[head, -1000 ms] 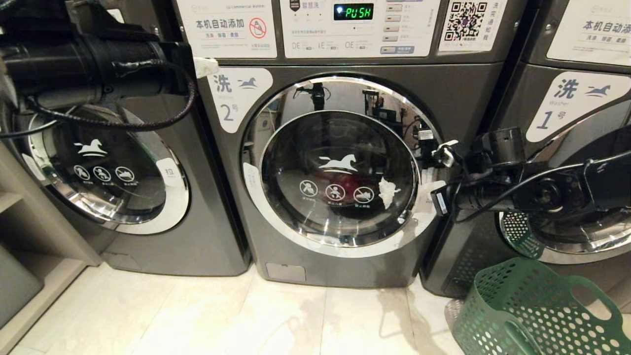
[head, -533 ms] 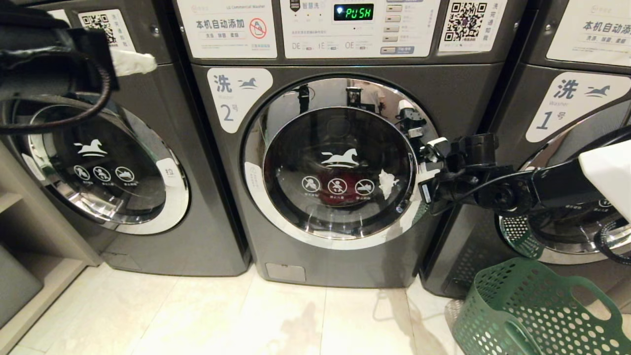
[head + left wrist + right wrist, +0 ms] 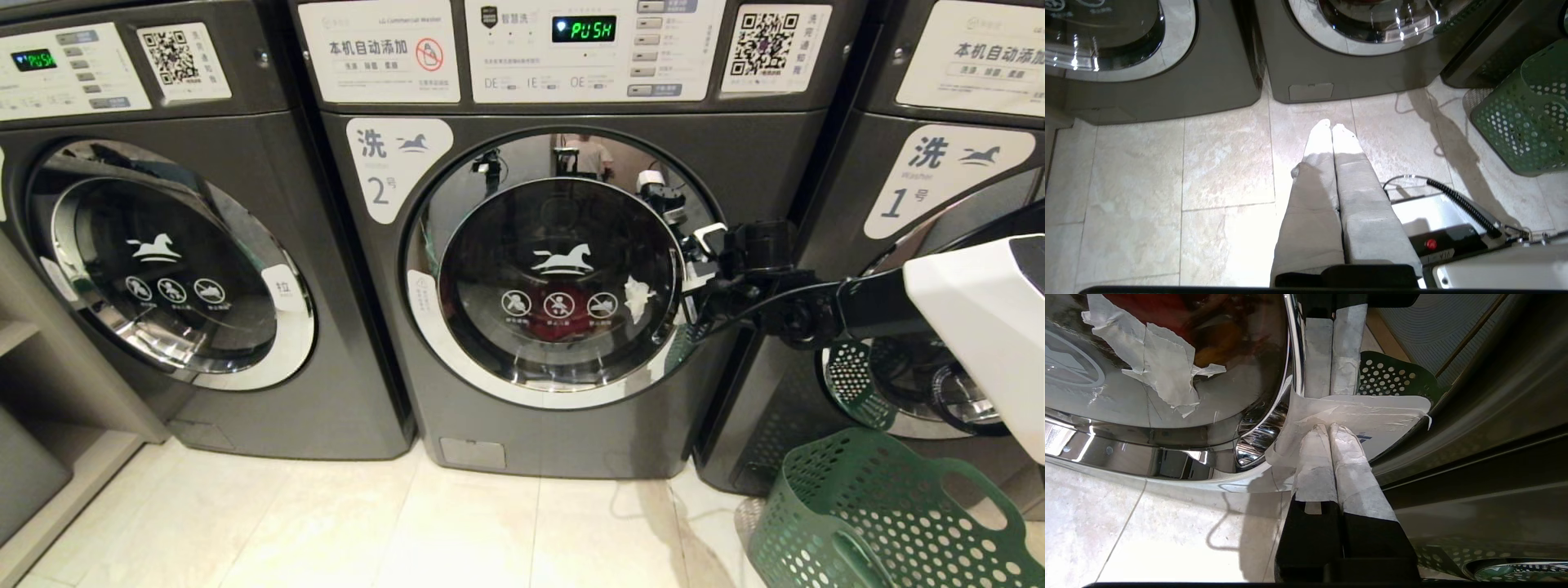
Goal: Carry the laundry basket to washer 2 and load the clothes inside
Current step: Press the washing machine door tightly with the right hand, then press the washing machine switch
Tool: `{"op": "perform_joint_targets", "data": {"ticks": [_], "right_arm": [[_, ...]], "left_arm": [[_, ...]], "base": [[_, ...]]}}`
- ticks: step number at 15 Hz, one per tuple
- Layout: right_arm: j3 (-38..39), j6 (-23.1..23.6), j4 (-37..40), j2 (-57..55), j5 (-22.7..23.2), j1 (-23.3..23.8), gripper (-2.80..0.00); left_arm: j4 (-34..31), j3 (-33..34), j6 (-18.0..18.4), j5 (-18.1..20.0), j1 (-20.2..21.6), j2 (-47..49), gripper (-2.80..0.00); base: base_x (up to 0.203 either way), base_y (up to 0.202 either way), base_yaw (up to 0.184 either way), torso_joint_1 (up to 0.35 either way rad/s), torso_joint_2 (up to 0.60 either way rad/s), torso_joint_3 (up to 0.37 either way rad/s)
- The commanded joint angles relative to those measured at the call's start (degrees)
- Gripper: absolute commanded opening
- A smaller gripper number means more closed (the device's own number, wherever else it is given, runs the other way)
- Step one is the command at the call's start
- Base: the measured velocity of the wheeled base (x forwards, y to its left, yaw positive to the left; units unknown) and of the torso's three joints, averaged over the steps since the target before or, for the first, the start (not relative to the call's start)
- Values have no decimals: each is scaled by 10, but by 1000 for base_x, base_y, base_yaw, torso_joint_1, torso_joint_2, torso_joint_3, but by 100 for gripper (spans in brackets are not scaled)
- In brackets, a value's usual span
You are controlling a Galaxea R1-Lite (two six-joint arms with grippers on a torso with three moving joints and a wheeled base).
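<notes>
Chrome rims the closed door of washer 2, and the right gripper, fingers pressed together and holding nothing, has its tips against the white tab at that door's right edge. The laundry basket stands on the floor below that arm, right of the washer. The left gripper, likewise shut and empty, points at the tiles, well short of the door.

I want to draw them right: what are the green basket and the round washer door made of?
The basket looks like moulded plastic, matte dark green: thin walls punched with even round holes and a smooth flared rim. The door of washer 2 seems to be dark glass in a chrome-like ring: the ring mirrors the room sharply, and something red shows through the glass. Whether that ring is metal or plated plastic cannot be told.
</notes>
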State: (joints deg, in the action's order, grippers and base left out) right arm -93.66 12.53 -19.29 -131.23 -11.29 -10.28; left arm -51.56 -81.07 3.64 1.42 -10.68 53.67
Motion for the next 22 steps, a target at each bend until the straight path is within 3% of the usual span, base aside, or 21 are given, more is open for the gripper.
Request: {"op": "perform_joint_targets", "data": {"ticks": [1, 3, 5, 8, 10, 13, 15, 18, 20, 22], "right_arm": [[19, 1, -4, 22, 1, -1, -280], [88, 2, 21, 108, 12, -9, -280], [193, 2, 57, 227, 26, -22, -280], [430, 0, 80, 417, 34, -38, -280], [608, -6, 70, 535, 39, -43, -280], [823, -22, 46, 718, 58, -46, -280], [898, -28, 70, 824, 68, -47, -280], [908, -33, 206, 969, 107, -47, -280], [905, -48, 245, 997, 114, -29, -280], [904, -63, 271, 981, 117, 38, -280]], "left_arm": [[-30, 9, -1, -7, 2, -61, -280], [-70, 11, -2, -46, 2, -81, -280], [-114, 11, -2, -57, 3, -102, -280], [-145, 36, -4, -57, 26, -128, -280], [-127, 116, -21, -56, 47, -152, -280], [8, 324, -33, -57, 58, -199, -280], [133, 477, -36, -55, 61, -223, -280], [298, 655, -34, -53, 63, -253, -280], [336, 721, -17, -50, 64, -305, -280], [346, 734, -9, -44, 101, -327, -280]], "base": [[0, 0, 0, 0, 0, 0], [0, 0, 0, 0, 0, 0], [0, 0, 0, 0, 0, 0], [0, 0, 0, 0, 0, 0], [0, 0, 0, 0, 0, 0], [0, 0, 0, 0, 0, 0], [0, 0, 0, 0, 0, 0], [0, 0, 0, 0, 0, 0], [0, 0, 0, 0, 0, 0], [0, 0, 0, 0, 0, 0]]}}
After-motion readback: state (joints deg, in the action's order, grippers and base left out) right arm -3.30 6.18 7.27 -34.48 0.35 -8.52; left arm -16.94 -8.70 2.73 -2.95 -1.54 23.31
